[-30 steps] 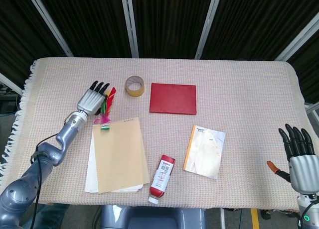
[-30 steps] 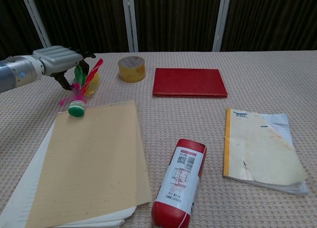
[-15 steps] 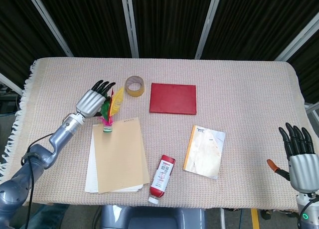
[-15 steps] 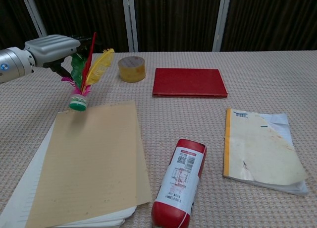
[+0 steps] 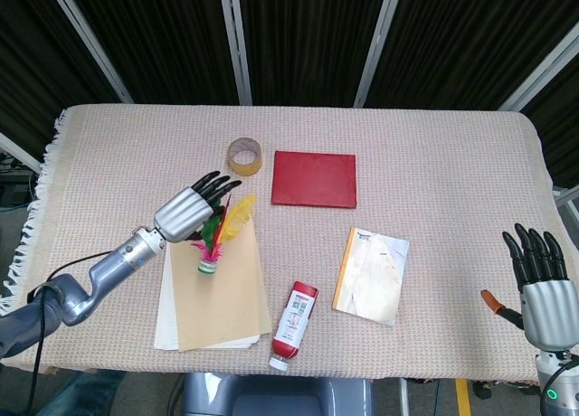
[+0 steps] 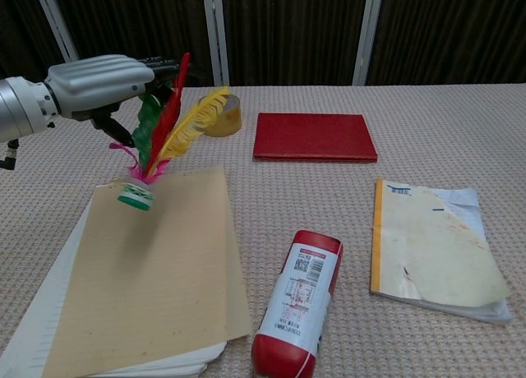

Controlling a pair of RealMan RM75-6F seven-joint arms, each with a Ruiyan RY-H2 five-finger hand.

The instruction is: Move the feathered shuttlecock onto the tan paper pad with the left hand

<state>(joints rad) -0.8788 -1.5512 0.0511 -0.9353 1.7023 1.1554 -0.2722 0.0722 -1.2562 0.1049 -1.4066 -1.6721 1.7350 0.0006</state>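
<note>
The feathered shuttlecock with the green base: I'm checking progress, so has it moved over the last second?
Yes. The feathered shuttlecock, held by the left hand, has moved from the far left corner of the tan paper pad to over its sheet, away from the tape roll.

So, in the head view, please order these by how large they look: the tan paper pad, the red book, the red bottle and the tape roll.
1. tan paper pad
2. red book
3. red bottle
4. tape roll

None look alike in size in this view.

shuttlecock point(image 5: 215, 241) 1 | pad point(image 5: 217, 289) 1 | tape roll point(image 5: 244, 156) 1 | bottle point(image 5: 293, 324) 1 | books point(image 5: 314, 179) probably 2
</note>
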